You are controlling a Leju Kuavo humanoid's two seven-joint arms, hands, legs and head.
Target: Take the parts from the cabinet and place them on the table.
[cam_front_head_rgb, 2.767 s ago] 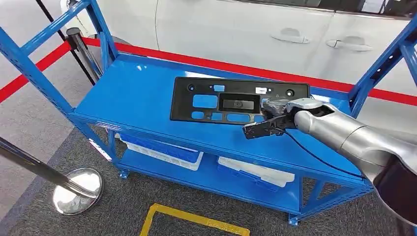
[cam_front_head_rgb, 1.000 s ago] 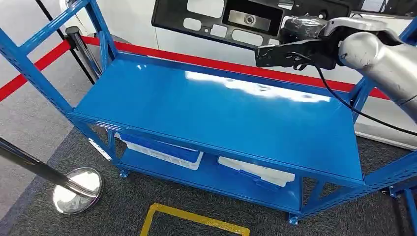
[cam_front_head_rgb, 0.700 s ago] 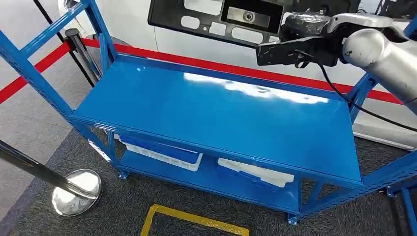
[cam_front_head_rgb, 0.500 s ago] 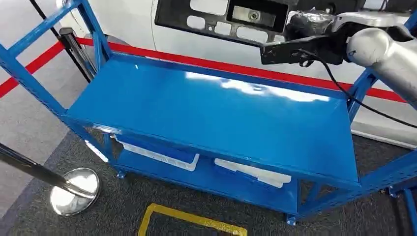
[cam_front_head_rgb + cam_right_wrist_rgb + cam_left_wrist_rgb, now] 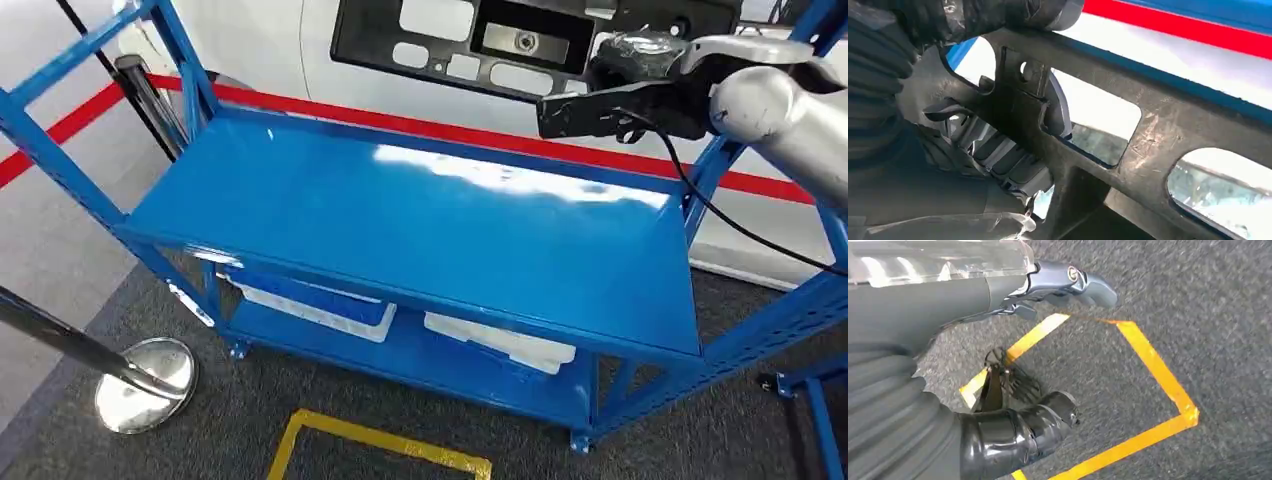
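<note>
- Up at the top right of the head view, the right robot hand (image 5: 640, 75) grips one end of the flat black plastic panel with rectangular cut-outs (image 5: 520, 45), holding it in the air above the back edge of the blue metal shelving rack (image 5: 400, 225).
- In the right wrist view the fingers (image 5: 1013, 155) are curled through one of the panel's (image 5: 1148, 130) openings, with the thumb clamped across its edge.
- The rack's top shelf is a bare glossy blue sheet; two white and blue trays (image 5: 320, 300) sit on the lower shelf.
- Behind the rack run a red stripe (image 5: 480, 135) and a white car body (image 5: 250, 40).
- At the lower left stands a chrome stanchion base (image 5: 145, 385) on the grey carpet, and a yellow tape outline (image 5: 370, 445) lies at the bottom centre.
- In the left wrist view the left robot hand (image 5: 1048, 340) hangs over the carpet, fingers apart and holding nothing.
</note>
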